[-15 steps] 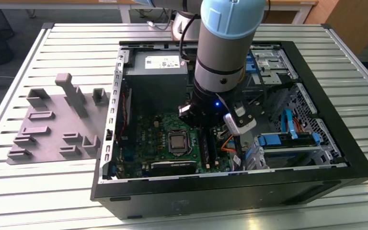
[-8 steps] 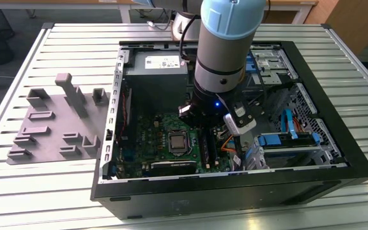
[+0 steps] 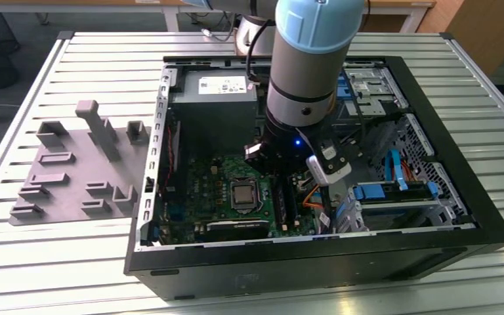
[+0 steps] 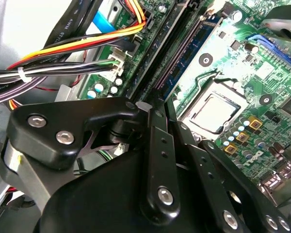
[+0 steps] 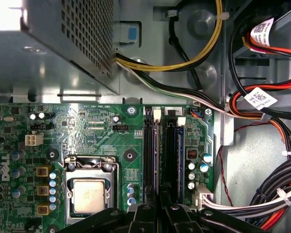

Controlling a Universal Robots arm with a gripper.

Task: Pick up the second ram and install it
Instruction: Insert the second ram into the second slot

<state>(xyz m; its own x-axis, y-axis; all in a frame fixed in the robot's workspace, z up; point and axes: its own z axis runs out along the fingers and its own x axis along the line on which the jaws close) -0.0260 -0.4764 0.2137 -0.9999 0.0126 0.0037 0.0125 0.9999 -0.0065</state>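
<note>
Black claw point(image 5: 160, 196) linkage up close in both wrist views, reaching down among the slots point(image 5: 149, 155) just beside the CPU point(image 5: 89, 196). Nearly closed; whether clamped on anything: cannot tell, with the tips buried low against the slot ends.

Ram point(image 5: 180, 145) taken to be the blue-green stick standing on edge in a slot, on the side of the slots nearer the CPU, parallel to that chip's near edge. Seen again in the second wrist view as a long blue-green strip point(image 4: 194, 53) running away from the claw. Looks upright and settled along its length; fully latched or not, impossible to say.

Arm point(image 3: 309, 65) plunged straight down into the open case point(image 3: 462, 216), wrist hanging over the board close to the CPU. Cables point(image 5: 276, 194) bunched beyond the ram, away from the CPU, near but not across the slots. Grey holder point(image 3: 68, 170) out on the table, well apart from the CPU and outside the case.

On handling, by judgement: light, stiff and thin, yet fragile. Best held by the flat faces near the upper edge, about mid-length, clear of the contact edge and without squeezing hard on the chips. Likely to bind or tilt if pressed at one end alone, so even, straight pressure down the slot line. Smooth faces, so prone to slipping in a loose grip.
</note>
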